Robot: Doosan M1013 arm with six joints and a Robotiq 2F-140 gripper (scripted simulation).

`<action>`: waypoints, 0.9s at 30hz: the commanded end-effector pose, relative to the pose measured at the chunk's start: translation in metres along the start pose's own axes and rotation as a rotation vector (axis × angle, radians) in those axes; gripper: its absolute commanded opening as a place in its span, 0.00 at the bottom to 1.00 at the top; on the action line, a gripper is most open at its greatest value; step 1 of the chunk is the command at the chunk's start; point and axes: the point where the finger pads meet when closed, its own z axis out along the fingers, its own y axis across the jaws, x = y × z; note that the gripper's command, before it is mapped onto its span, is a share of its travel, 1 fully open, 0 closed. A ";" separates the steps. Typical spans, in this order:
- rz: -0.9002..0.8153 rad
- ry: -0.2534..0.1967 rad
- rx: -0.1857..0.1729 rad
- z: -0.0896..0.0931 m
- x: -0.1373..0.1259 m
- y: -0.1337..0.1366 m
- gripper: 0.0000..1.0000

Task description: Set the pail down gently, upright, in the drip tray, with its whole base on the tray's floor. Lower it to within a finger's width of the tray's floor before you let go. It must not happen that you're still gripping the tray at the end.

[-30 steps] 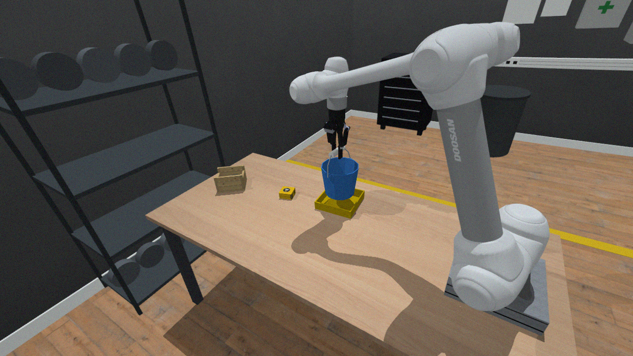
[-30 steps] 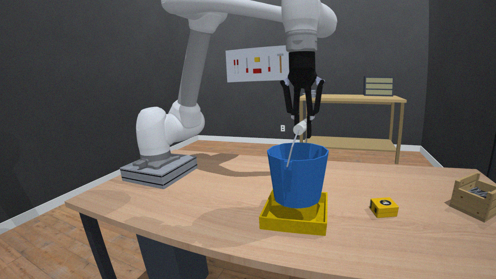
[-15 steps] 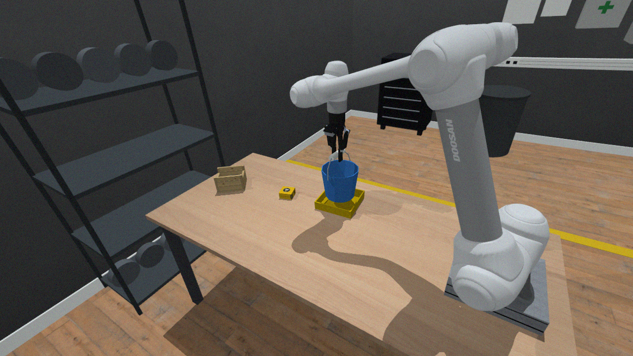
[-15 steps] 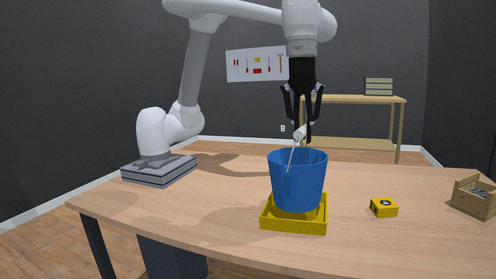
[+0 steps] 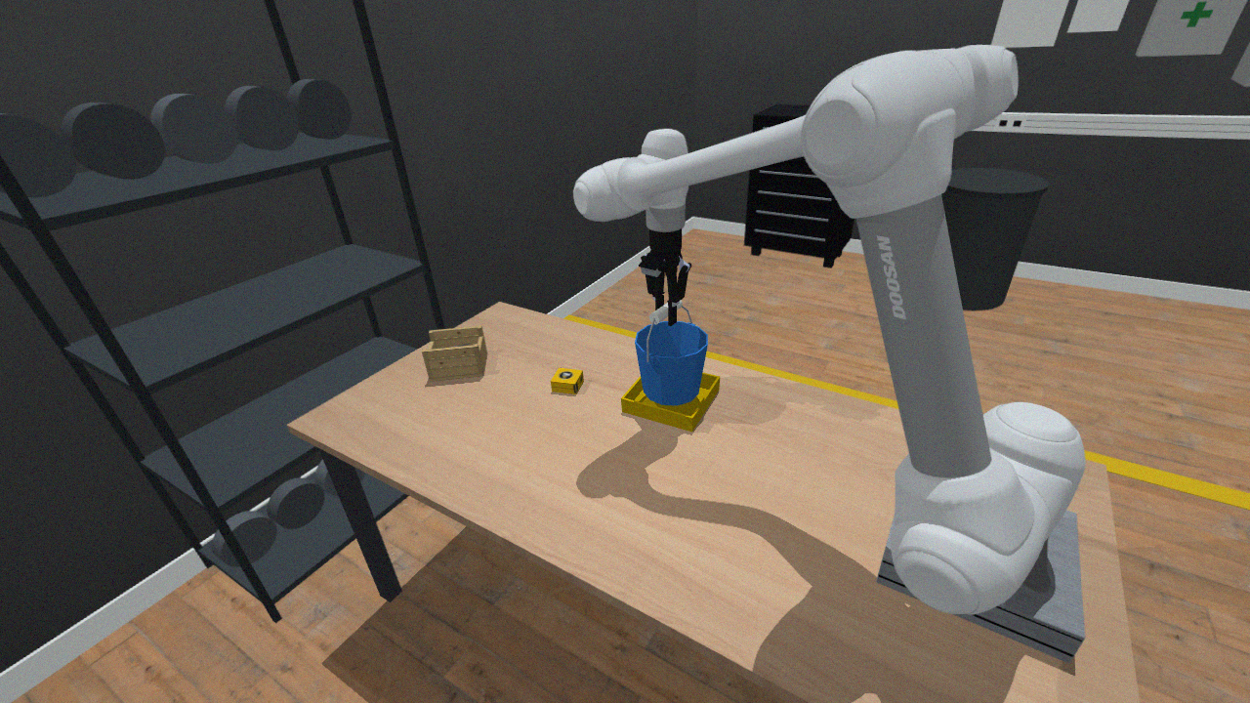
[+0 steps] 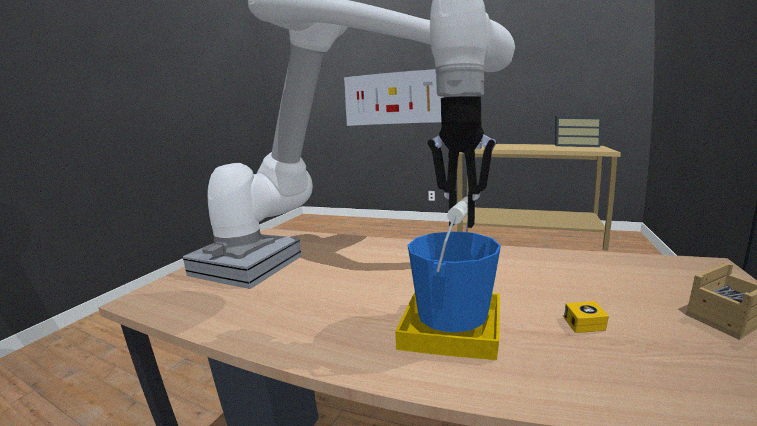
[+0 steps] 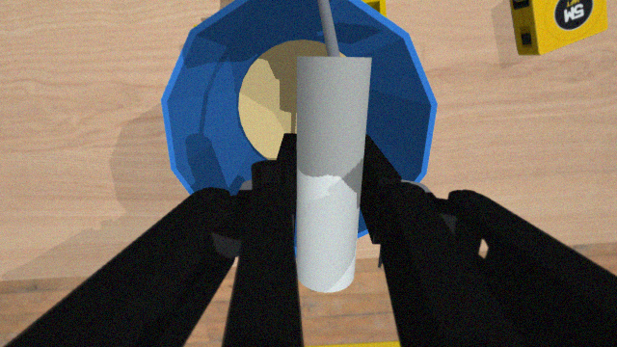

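The blue pail hangs upright with its base down inside the yellow drip tray, between the tray's walls; whether it touches the floor I cannot tell. It also shows in the top view over the tray. My gripper is shut on the pail's white handle grip, straight above the pail. In the wrist view the grip sits between my black fingers, with the pail's open mouth below.
A small yellow tape measure lies on the table to the right of the tray. A wooden crate stands at the table's right end. The robot's base stands at the far left of the table.
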 end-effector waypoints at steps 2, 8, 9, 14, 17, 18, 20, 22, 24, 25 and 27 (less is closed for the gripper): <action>0.000 0.000 -0.002 0.003 0.000 0.000 0.10; 0.000 0.000 -0.002 0.008 0.000 0.000 0.10; 0.000 0.000 -0.002 0.009 0.000 0.000 0.10; 0.000 0.000 -0.002 0.015 0.000 0.000 0.10; 0.000 0.000 -0.002 0.018 0.000 0.000 0.10; 0.000 0.000 -0.002 0.019 0.000 0.000 0.10; 0.000 0.000 -0.002 0.021 0.000 0.000 0.10; 0.000 0.000 -0.002 0.022 0.000 0.000 0.10; 0.000 0.000 -0.002 0.023 0.000 0.000 0.10; 0.000 0.000 -0.002 0.023 0.000 0.000 0.10; 0.000 0.000 -0.002 0.025 0.000 0.000 0.10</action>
